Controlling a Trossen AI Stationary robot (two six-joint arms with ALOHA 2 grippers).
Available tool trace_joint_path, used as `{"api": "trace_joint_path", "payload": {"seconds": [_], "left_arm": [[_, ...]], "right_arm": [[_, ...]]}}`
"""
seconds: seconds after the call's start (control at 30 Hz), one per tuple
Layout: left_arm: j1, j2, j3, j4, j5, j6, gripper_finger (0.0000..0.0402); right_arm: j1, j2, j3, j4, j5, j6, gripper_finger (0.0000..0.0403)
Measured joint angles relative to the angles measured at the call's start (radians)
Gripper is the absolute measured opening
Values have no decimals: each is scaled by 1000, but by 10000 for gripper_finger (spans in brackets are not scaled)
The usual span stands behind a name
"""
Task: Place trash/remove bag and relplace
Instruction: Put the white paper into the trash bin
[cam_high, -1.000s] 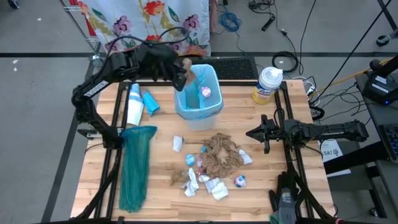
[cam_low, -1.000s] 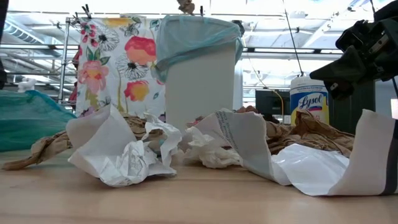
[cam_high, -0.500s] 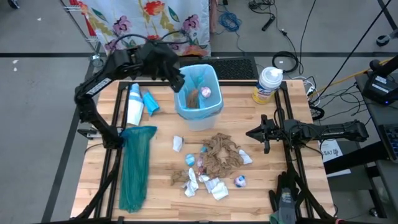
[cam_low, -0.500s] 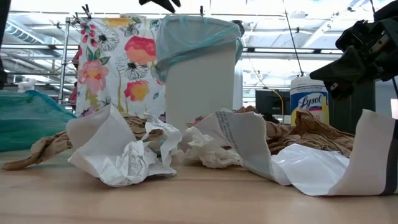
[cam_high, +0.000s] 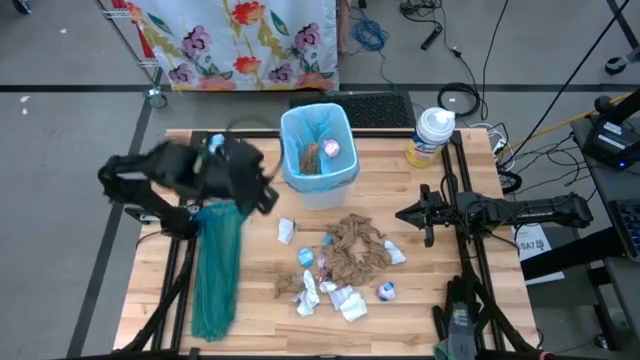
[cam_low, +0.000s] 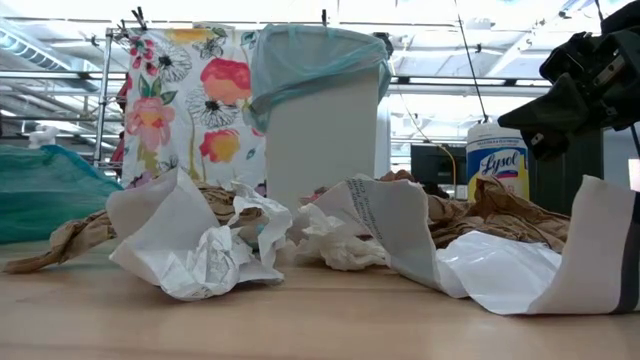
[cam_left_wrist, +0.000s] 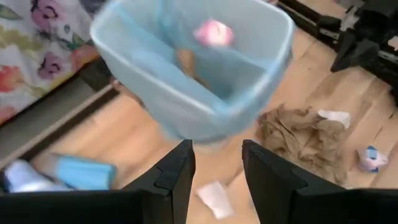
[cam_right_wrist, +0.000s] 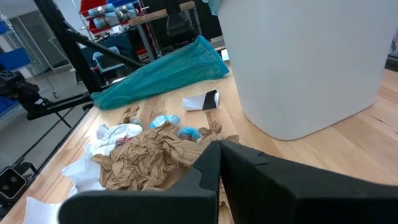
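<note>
Your left gripper (cam_high: 262, 195), fingers apart and empty, hangs beside the lined bin (cam_high: 319, 148); the trash (cam_high: 350, 258) lies toward the table's front, nearer the shut right gripper (cam_high: 408, 214).

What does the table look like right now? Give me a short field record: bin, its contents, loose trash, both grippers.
bin: white bin with pale blue bag lining it, upright at table's back
in bin: a brown paper piece and a pink bit
loose trash: crumpled brown paper and white scraps in front of the bin
left gripper: open, empty, left of the bin
right gripper: shut, waiting at the right side
</note>
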Motion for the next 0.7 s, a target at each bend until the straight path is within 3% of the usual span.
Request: {"api": "trace_joint_path", "payload": {"seconds": [0.17,0.3,0.47,0.7], "left_arm": [[-139,4,-218,26,-28,-323,141],[-201,3,-413,123,21,-515,141],[-210,3,-647,398,99,-549,141],[-143,3,-892,599,196,-512,141]], "right_arm": [[0,0,0,0,0,0,0],[0,0,0,0,0,0,0],[0,0,0,0,0,0,0],[0,0,0,0,0,0,0]]}}
